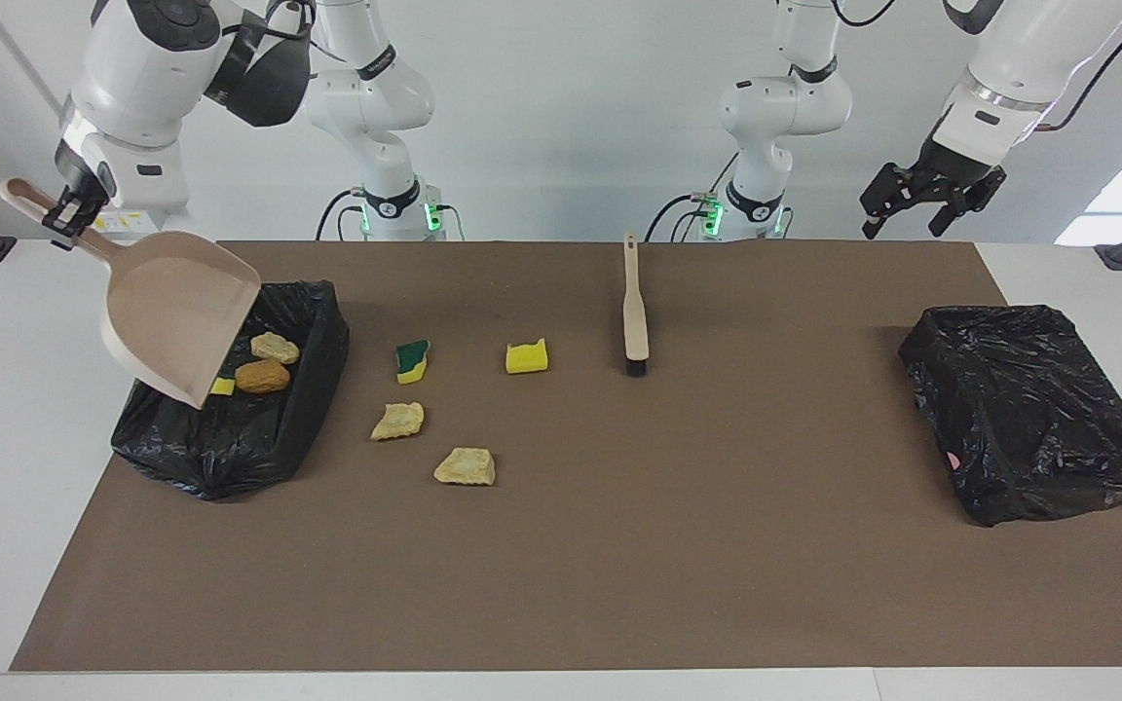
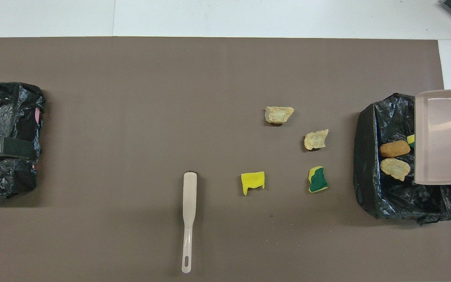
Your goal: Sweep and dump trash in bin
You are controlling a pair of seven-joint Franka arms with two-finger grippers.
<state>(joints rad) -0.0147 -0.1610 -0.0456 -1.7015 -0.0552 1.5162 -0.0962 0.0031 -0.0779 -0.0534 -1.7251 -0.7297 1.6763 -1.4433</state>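
Trash (image 1: 409, 361) lies split: we count 3 pieces in the black-lined bin (image 1: 308, 389) at the right arm's end of the table and 4 on the brown mat (image 1: 619, 545) beside it. We see the right gripper (image 1: 67, 208) clamped on the handle of the beige dustpan (image 1: 181, 326), raised and tilted mouth-down over that bin. Mid-table lies the brush (image 1: 633, 312). Our left gripper (image 1: 923, 195) hangs with fingers spread, holding nothing, raised by the second bin (image 1: 1028, 409).

Crinkled glossy plastic bin liner (image 1: 230, 438); smooth plastic dustpan (image 1: 181, 326); matt mat (image 1: 619, 545).
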